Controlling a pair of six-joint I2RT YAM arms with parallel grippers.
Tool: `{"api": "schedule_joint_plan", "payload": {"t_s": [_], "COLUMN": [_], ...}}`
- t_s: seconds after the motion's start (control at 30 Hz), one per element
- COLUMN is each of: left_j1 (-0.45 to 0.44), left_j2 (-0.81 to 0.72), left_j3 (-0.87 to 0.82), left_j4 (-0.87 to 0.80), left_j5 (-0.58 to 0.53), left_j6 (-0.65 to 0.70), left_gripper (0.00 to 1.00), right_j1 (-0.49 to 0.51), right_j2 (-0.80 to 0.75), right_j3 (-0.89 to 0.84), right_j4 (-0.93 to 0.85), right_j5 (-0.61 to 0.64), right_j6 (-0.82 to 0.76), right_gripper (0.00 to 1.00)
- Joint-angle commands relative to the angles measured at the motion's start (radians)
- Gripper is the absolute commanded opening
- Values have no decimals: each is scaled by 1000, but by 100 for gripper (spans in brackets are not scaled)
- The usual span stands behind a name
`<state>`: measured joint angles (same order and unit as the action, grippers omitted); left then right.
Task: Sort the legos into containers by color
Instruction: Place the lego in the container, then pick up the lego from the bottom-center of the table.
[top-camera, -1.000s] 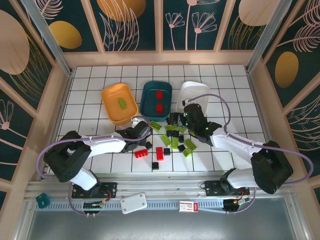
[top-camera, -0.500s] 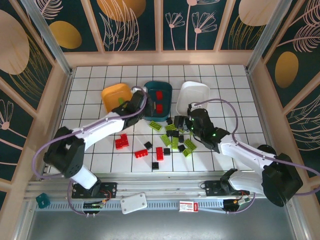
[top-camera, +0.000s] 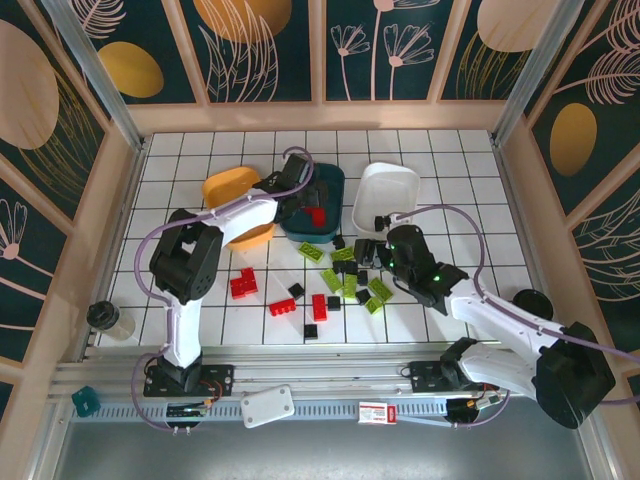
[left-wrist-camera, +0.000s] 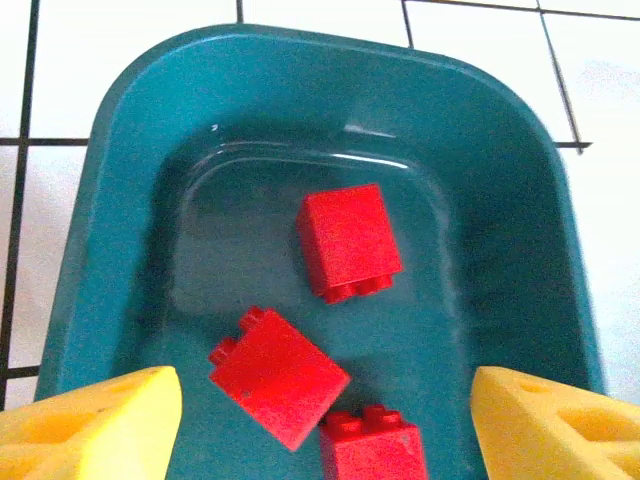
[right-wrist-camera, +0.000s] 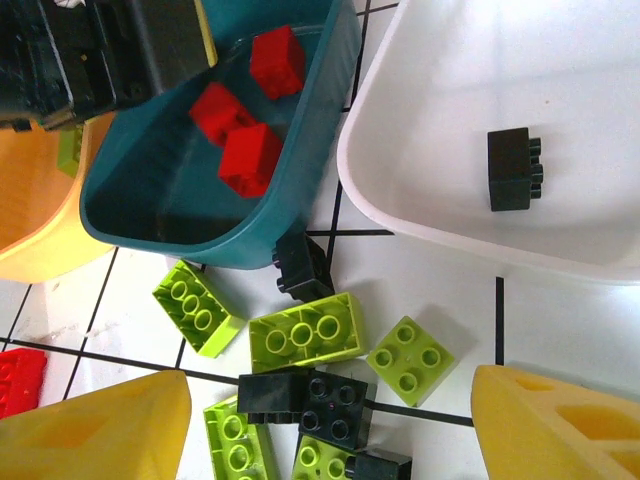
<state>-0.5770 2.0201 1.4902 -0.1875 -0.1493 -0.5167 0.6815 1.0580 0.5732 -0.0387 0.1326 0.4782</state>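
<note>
My left gripper (top-camera: 308, 197) hangs open over the dark teal tray (top-camera: 339, 190), its yellow fingertips (left-wrist-camera: 90, 425) spread wide. Three red legos (left-wrist-camera: 348, 240) lie loose in that tray (left-wrist-camera: 130, 120), and none is held. My right gripper (top-camera: 366, 252) stands open above the mixed pile of lime green and black legos (top-camera: 348, 275). A black brick pair (right-wrist-camera: 330, 400) lies between its fingers (right-wrist-camera: 560, 425), untouched. The white tray (right-wrist-camera: 430, 100) holds one black lego (right-wrist-camera: 515, 168). A green brick (right-wrist-camera: 68, 150) lies in the orange-yellow tray (top-camera: 225, 190), which the left arm partly covers.
Loose red legos (top-camera: 243, 284) and a few black ones (top-camera: 297, 290) lie on the tiled table in front of the trays. A paper cup (top-camera: 103, 318) stands at the near left edge. Wooden walls enclose the table on three sides.
The left arm swung from the near table up to the teal tray and opened; a third red brick now lies there. The right gripper barely moved and is still over the pile.
</note>
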Motion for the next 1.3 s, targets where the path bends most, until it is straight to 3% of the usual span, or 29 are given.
{"api": "schedule_joint_plan", "payload": {"t_s": [0.0,0.1,0.23,0.3,0.37,0.63,0.9,1.27], "left_j1": [-3,-2,-3,-1,-1,-1,-2,-2], "left_j2": [-119,-257,-475,-565,-653,-920,-1029,-1072], "left_j3": [-26,-164,-396,-495,-599,-811,-885,-926], "left_j4": [6,64,143,153,155,100,65,53], "left_j5": [44,90,125,116,101,18,-28,-52], "left_j6": [-4,-26,-78,-97,-113,-146,-156,-163], "left_gripper": [82,85,88,89,98,98,99,98], "right_j1": [5,40,197,279,362,624,678,687], "right_j2": [-24,-32,-11,20,57,267,450,597], "right_j3": [-17,-20,-5,7,16,105,197,297], "right_j4": [-35,-42,-77,-100,-117,-170,-173,-267], "right_j5": [-18,-65,-53,-53,-58,-90,-104,40], "right_j6": [6,-7,-9,4,22,66,45,27], "right_gripper": [75,75,75,75,75,75,74,66]}}
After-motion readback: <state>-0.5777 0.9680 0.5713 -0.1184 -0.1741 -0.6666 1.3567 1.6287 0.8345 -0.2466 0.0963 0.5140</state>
